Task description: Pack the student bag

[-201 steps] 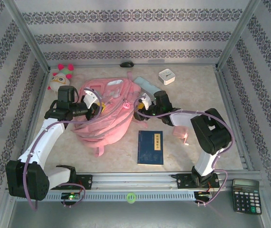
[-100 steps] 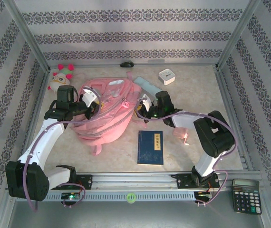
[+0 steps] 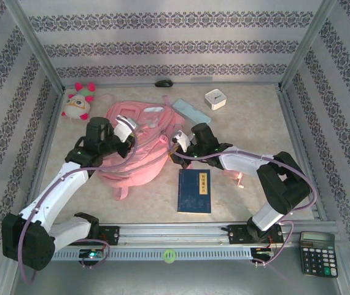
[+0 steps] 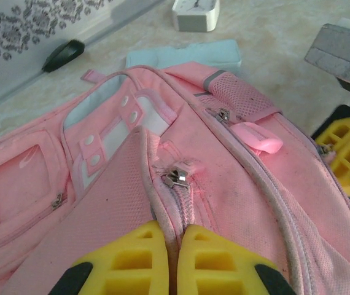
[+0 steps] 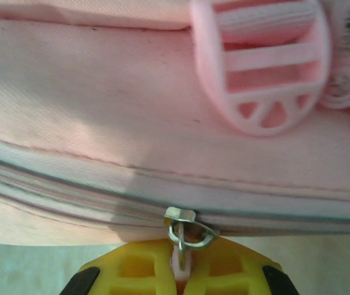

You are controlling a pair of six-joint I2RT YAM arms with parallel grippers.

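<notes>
Diagonally, the student bag (image 3: 144,132) lies flat, top pointing near-left.

Bag (image 3: 139,166): big pink fabric backpack, lies flat, lighter front pockets up, between both grippers. Left gripper (image 4: 176,258) jaws pinch its fabric ridge, slider (image 4: 176,177) just ahead. Right gripper (image 5: 180,270) jaws clamp the side-zipper pull (image 5: 187,230); pink buckle (image 5: 261,67) beyond.

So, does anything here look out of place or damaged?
Nothing looks damaged or spilled. The student bag has small dark specks on its fabric, and the calculator sits apart from the rest, at the near right corner.
</notes>
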